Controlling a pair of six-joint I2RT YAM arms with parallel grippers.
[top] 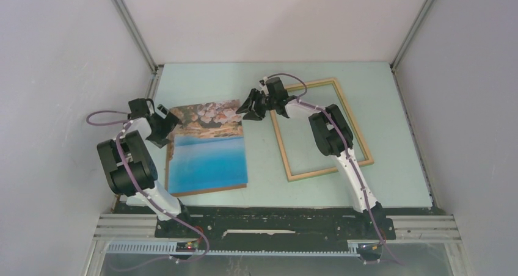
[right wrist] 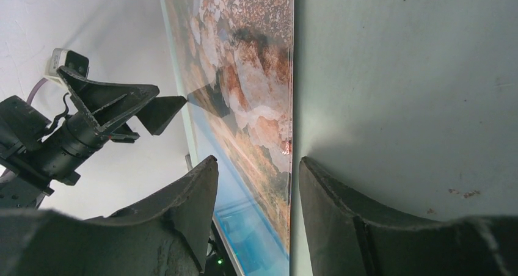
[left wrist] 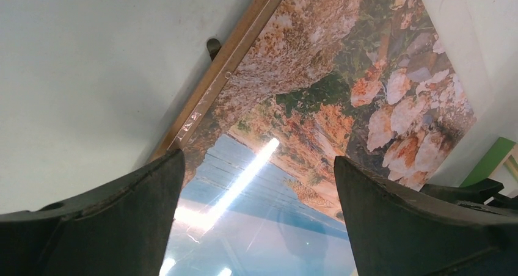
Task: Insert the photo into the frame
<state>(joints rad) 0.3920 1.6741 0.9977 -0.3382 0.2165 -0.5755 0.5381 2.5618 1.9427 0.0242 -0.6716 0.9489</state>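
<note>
The photo (top: 206, 151) lies picture side up on the table's left half, with the rocky end far and the blue water near. My left gripper (top: 162, 122) is open at the photo's far left edge. In the left wrist view its fingers (left wrist: 137, 209) stand wide apart over the photo (left wrist: 317, 99). My right gripper (top: 251, 109) is open at the photo's far right corner. In the right wrist view (right wrist: 255, 181) the photo's edge (right wrist: 287, 148) runs between the two fingers, and I cannot tell whether they touch it. The frame (top: 317, 172) lies flat on the right, wood face up and empty.
Grey walls enclose the pale green table (top: 214, 83) on the left, right and back. The right arm (top: 330, 132) reaches across the frame. My left gripper also shows in the right wrist view (right wrist: 122, 102). A green strip (left wrist: 492, 160) shows at the right edge of the left wrist view.
</note>
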